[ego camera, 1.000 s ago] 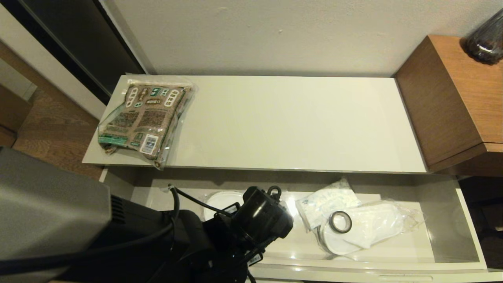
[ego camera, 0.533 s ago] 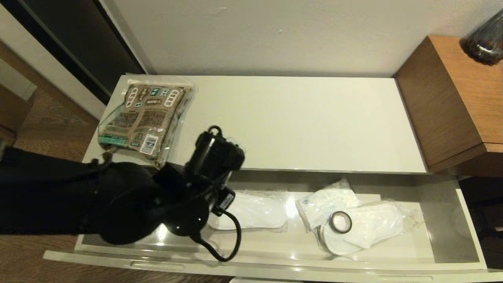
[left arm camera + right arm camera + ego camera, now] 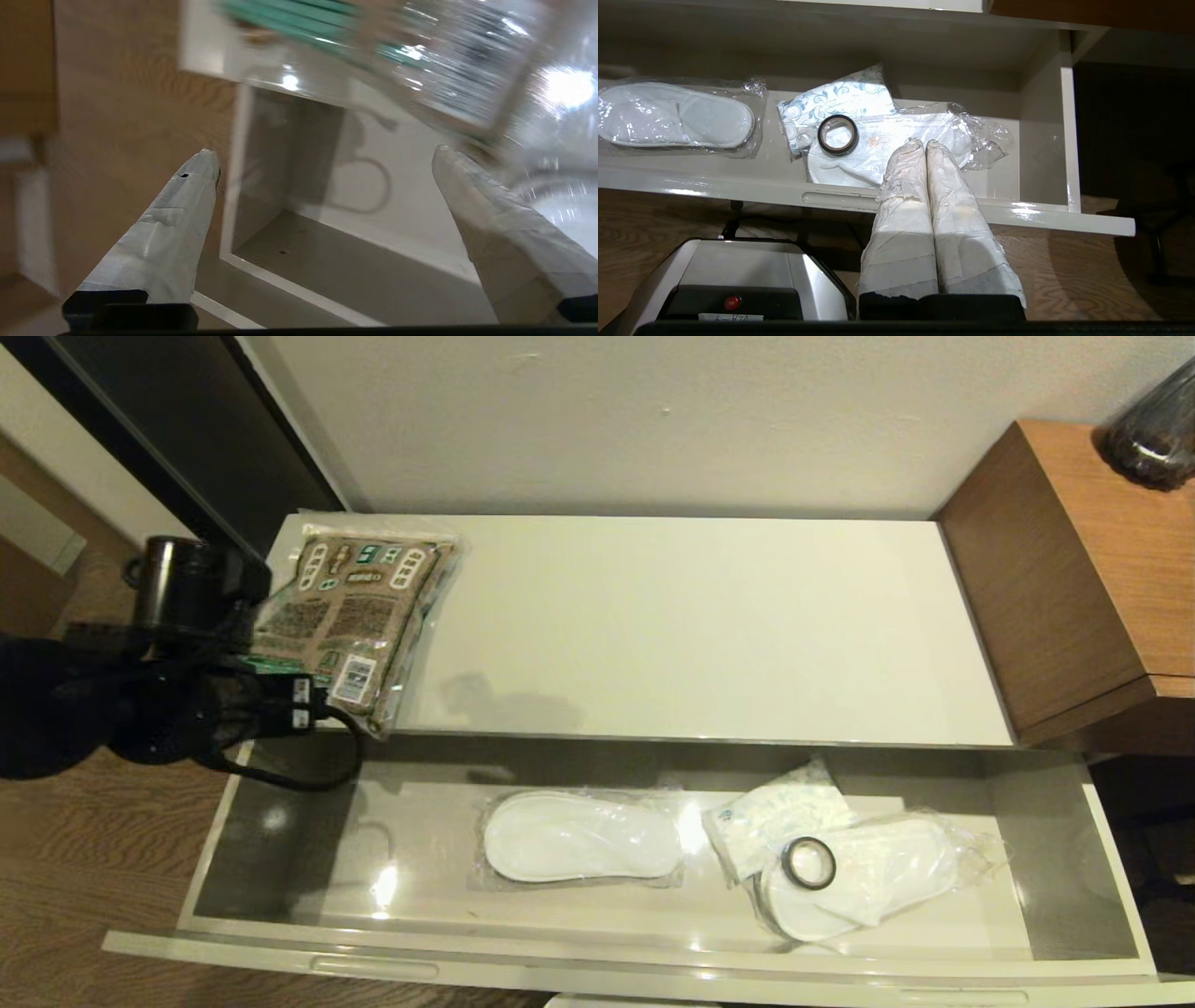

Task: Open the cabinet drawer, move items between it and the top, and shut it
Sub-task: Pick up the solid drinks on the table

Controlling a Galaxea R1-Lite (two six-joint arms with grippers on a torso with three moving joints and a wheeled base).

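With the cabinet drawer (image 3: 280,821) open, the left gripper (image 3: 327,163) (fingers spread, empty) hung beside the packet (image 3: 345,616) at the top's (image 3: 691,625) left end; next, close on the packet's edge.

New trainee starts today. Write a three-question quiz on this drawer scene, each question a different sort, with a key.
1. True or false: the cabinet drawer is shut.
2. The black tape roll rests on: A) the top B) a wrapped slipper pair C) the floor.
3. Fill in: the left gripper is ___, beside the printed packet.

Key: 1 false; 2 B; 3 open.
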